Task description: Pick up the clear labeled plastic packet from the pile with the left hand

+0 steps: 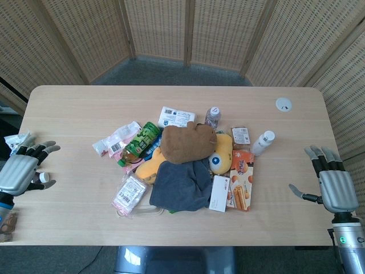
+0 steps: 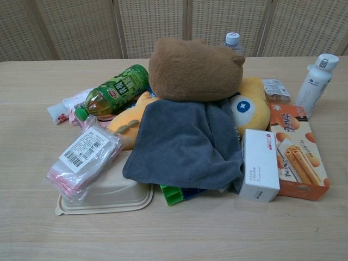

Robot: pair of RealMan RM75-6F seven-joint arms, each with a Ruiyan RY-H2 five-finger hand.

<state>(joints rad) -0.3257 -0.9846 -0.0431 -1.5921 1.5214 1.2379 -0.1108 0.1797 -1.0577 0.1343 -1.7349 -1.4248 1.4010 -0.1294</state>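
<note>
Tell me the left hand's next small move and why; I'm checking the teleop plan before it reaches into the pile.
Probably carry the left hand across toward the clear labeled packet. The hand hovers open at the table's edge, well apart from the pile, while the packet lies exposed on the near left corner of the pile, resting on the beige container lid, nothing covering it.

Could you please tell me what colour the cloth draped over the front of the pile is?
The cloth is dark grey, clearest in the chest view.
</note>
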